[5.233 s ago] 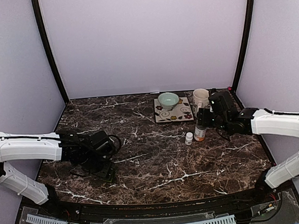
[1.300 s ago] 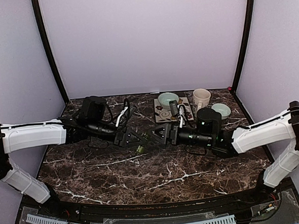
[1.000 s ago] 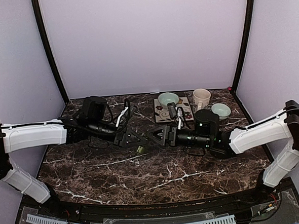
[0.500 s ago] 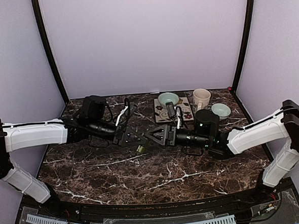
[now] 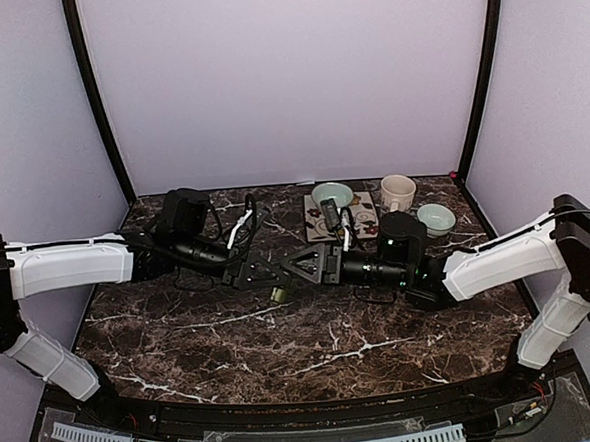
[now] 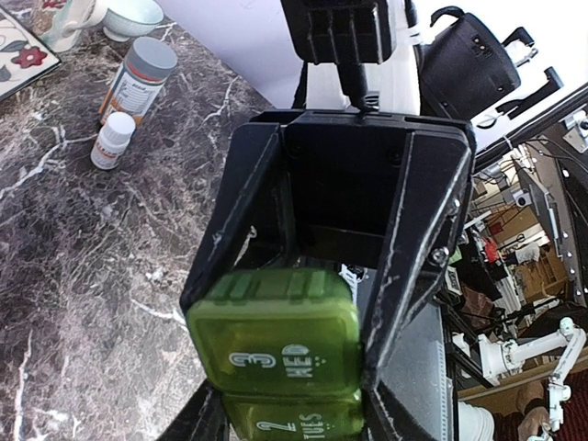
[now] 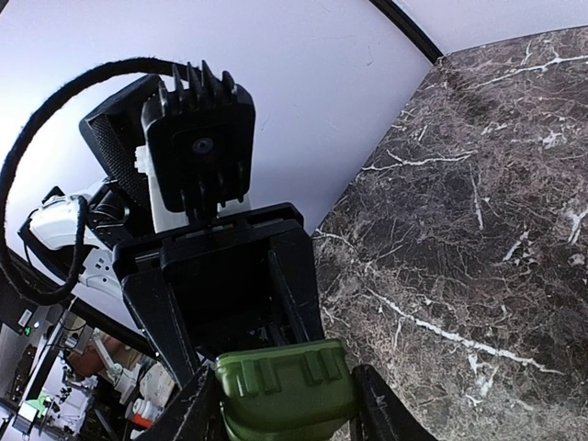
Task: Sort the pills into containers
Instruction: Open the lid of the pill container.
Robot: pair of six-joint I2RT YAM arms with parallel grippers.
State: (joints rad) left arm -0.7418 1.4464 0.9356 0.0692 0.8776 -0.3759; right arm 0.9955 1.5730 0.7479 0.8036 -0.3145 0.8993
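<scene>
Marbled bench (image 5: 332,339): both arms' jaws clench a green pill organiser (image 6: 274,335), likely light, rigid, slick; hold its sides.

The small dark-green plastic pill organiser (image 5: 278,295), a strip of joined square compartments, shows as a tiny green block just left of centre in the top view. In the left wrist view the organiser (image 6: 273,335) fills the lower middle, lids closed, its pale markings "3 WED" and "2 TUES" sideways. Its ribbed end shows at bottom centre of the right wrist view.
</scene>
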